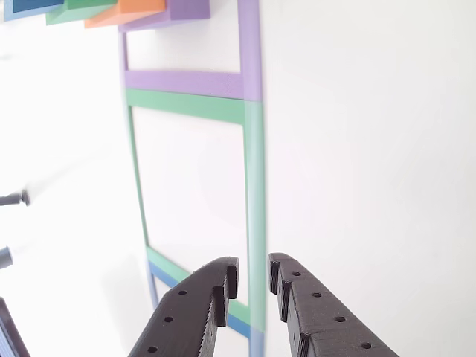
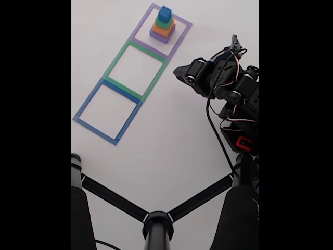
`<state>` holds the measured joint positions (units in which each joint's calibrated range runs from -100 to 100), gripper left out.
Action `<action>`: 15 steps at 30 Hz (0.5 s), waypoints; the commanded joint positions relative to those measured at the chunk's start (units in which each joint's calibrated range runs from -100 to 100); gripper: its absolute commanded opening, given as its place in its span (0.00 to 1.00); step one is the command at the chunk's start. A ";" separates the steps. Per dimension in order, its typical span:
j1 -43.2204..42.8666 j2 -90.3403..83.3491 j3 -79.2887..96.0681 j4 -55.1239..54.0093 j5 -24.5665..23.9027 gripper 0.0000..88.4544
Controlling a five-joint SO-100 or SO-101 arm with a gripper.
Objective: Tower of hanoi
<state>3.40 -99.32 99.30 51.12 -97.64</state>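
The tower of hanoi stands stacked inside the purple taped square: blue cube [image 2: 165,14] on top, then green [image 2: 164,22], orange [image 2: 163,29] and purple block [image 2: 162,36]. In the other view its lower edges show at the top left: blue [image 1: 30,4], green [image 1: 74,10], orange [image 1: 126,12], purple [image 1: 182,10]. My gripper [image 1: 253,272] is open a little, nothing between its black fingers, hovering over the green tape's right edge. In the fixed view the gripper [image 2: 180,71] is at the end of the folded arm, right of the squares and well apart from the stack.
Three taped square outlines lie in a row: purple [image 2: 174,42], green [image 2: 117,62], blue [image 2: 86,100]. A black stand with spread legs [image 2: 156,224] occupies the near side. The arm's base and cables [image 2: 239,104] sit at the right. White table surface surrounds the squares.
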 commanded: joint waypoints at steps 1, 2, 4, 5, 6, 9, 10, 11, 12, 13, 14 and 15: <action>-0.61 -0.68 0.61 -0.17 0.94 0.00; -0.61 -0.68 0.61 -0.17 0.94 0.00; -0.61 -0.68 0.61 -0.17 0.94 0.00; -0.61 -0.68 0.61 -0.17 0.94 0.00; -0.61 -0.68 0.61 -0.17 0.94 0.00; -0.61 -0.68 0.61 -0.17 0.94 0.00; -0.61 -0.68 0.61 -0.17 0.94 0.00; -0.61 -0.68 0.61 -0.17 0.94 0.00; -0.61 -0.68 0.61 -0.17 0.94 0.00; -0.69 -0.68 0.61 -0.17 0.94 0.00; -1.00 -0.68 0.61 -0.17 1.68 0.00; -1.53 -0.68 0.61 -0.09 2.41 0.00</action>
<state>3.40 -99.32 99.30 51.12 -97.64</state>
